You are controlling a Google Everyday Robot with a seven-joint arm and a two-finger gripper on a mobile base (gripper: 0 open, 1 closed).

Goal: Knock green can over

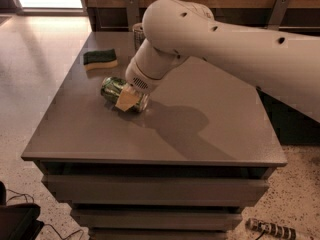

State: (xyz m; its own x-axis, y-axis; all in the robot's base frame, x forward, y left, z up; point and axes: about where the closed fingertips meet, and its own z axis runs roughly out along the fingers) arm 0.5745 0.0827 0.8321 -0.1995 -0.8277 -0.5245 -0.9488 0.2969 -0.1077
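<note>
The green can (113, 88) lies on its side on the grey table (200, 134), left of centre, with its long axis running left to right. My gripper (128, 99) is at the end of the large white arm (210, 39) and sits right on the can, covering its middle. The can's two ends and its green label show.
A flat green-and-yellow sponge (100, 59) lies at the back left of the table. A taller slim can (137, 34) stands at the back, mostly hidden behind the arm. A wooden wall runs behind the table. A cable lies on the floor at the lower left.
</note>
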